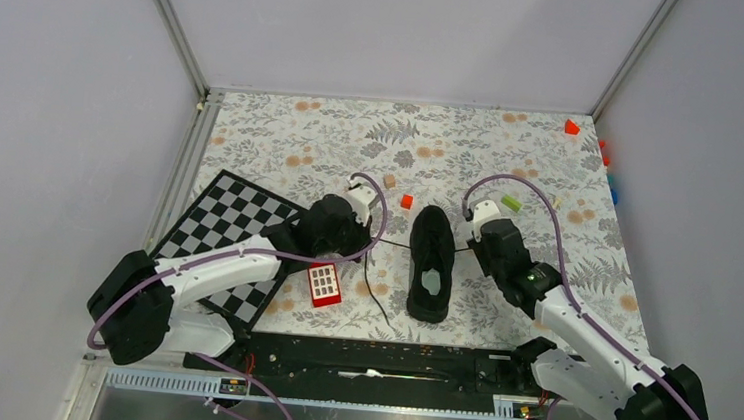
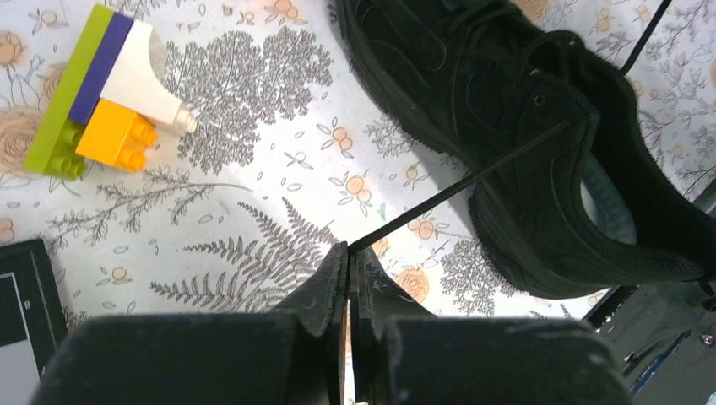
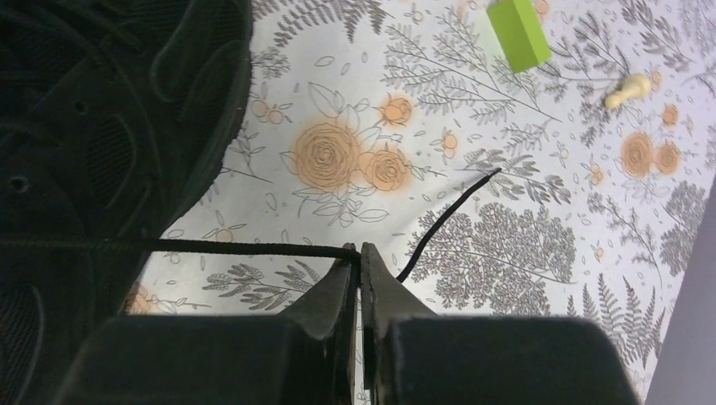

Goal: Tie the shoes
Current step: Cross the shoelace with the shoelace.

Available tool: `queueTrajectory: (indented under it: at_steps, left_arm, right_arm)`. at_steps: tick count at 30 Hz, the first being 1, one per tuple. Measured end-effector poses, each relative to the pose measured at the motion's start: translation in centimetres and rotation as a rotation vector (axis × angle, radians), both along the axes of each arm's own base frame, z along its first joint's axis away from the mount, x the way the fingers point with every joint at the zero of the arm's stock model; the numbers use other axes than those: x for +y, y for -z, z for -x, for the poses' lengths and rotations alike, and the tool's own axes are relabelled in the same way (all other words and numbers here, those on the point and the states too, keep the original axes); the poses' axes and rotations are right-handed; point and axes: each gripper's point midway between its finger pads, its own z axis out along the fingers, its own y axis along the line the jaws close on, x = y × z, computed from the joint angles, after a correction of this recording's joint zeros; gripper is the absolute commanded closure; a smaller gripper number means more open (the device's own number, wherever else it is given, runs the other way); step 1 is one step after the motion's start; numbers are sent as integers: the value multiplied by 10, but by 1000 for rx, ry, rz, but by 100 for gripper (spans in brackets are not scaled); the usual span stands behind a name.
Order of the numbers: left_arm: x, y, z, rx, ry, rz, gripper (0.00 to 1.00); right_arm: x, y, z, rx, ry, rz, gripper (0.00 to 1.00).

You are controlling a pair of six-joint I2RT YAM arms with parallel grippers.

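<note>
Early days by the look of it: the all-black low-top sneaker [image 1: 431, 265] sits on the floral-print table [image 1: 284, 133] between the arms, with no bow showing yet. The left pincer [image 2: 349, 251] is clamped tight on one thin black lace strand [image 2: 456, 181] and the right pincer [image 3: 359, 249] on the other strand [image 3: 253, 247]. Both skinny cords are pulled taut off the padded, stitched upper.

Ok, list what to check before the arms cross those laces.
1. Left gripper shut on its lace: ok.
2. Right gripper shut on the other lace: ok.
3. Both laces stretched straight to the sneaker: ok.
4. Sneaker flat on its sole: ok.
5. First crossing made over the tongue: cannot tell.
6. Red block away from the left arm: not ok, it lies right beside it.
</note>
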Motion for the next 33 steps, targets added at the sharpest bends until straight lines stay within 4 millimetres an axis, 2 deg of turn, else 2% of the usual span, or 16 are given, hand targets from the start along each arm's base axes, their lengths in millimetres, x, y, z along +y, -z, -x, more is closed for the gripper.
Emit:
queueTrajectory:
  at_steps: [9,16,29,33]
  left_arm:
    - [14,17,7,33,-29,-47,100]
    - [15,19,6,33,-37,-54,100]
    - [18,22,9,53,-40,-67,100]
    - [15,16,11,71,-32,-61,100]
  right_arm:
    - [-23,-8,-3,-53,137,46,100]
    - [-40,-14,4,-73,210,85,100]
    - [-53,-23,8,-104,258,112,100]
    - [-51,-27,12,-106,236,88,100]
